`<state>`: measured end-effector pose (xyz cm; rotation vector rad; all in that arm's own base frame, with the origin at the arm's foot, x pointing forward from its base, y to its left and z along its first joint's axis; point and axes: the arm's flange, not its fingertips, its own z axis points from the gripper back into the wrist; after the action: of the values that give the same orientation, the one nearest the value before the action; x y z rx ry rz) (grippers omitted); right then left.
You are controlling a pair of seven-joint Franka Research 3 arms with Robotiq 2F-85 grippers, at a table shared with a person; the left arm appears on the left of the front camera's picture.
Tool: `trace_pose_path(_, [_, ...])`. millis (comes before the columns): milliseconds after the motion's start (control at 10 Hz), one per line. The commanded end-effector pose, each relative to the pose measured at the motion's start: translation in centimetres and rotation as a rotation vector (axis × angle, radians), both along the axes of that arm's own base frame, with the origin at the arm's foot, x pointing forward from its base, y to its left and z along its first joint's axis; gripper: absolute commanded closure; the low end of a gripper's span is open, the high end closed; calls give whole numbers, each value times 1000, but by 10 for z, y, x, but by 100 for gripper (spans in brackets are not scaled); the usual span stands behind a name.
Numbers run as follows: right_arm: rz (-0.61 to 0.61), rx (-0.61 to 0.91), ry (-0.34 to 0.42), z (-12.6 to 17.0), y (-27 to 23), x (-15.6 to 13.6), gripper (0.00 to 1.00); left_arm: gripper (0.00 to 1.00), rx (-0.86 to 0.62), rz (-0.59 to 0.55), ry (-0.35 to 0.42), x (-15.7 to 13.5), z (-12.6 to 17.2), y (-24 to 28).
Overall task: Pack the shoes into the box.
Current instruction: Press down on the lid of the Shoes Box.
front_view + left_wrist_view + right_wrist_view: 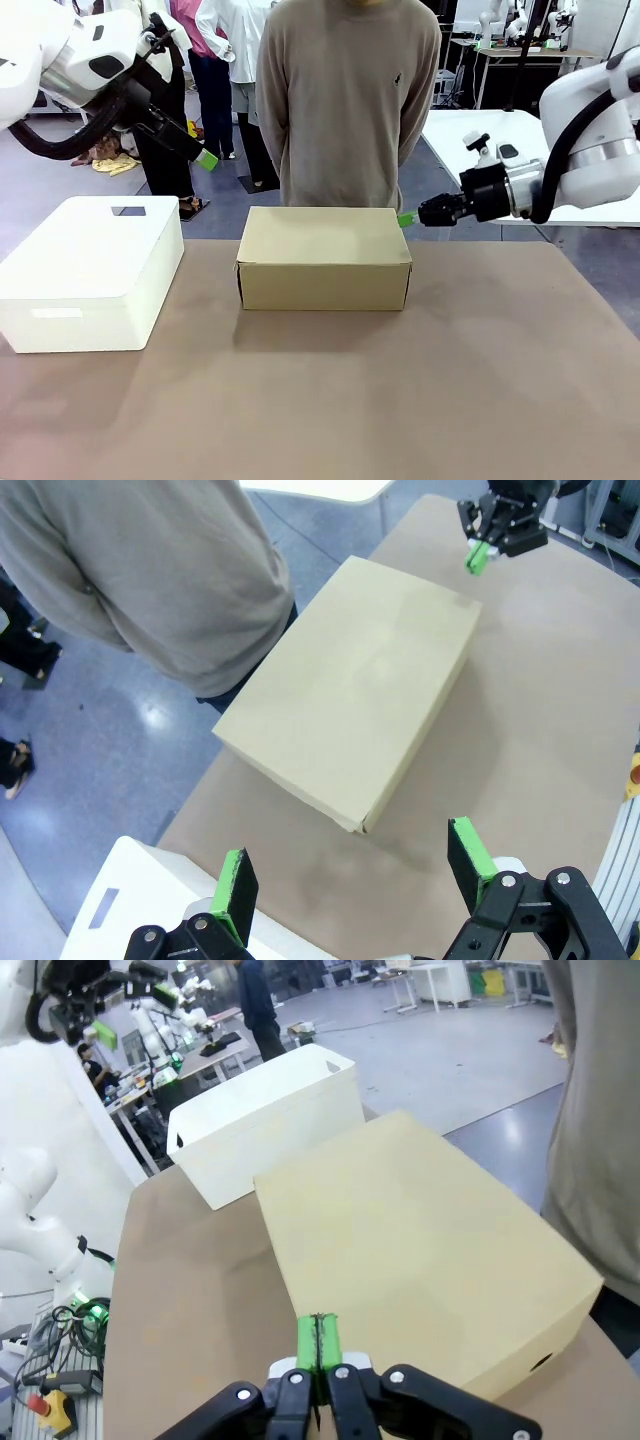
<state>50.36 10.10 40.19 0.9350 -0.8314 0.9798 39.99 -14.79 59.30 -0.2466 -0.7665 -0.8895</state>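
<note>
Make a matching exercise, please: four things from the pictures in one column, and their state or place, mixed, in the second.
Things:
1. box
2. bin
3. left claw
4. right claw

States:
A. shut, beside the box's corner
B. lid closed, at mid-table
C. open, holds nothing
D. white, at the robot's left side of the table

Pairs: 1-B, 2-D, 3-C, 4-A

Left end effector [207, 160] raised, fingers spread, right end effector [406, 219] closed
</note>
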Motion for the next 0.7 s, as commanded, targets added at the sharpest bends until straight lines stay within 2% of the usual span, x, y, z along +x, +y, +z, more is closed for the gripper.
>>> trace_pose_path(0, [-28, -53, 28, 35, 8, -16, 100, 0, -15, -20, -3, 1, -1, 2])
trace_pose_path(500, [-71, -155, 22, 71, 7, -35, 2, 0, -15, -20, -3, 1, -1, 2])
trace_pose_path(600, [-97, -194, 29, 76, 7, -39, 0, 0, -15, -20, -3, 1, -1, 2])
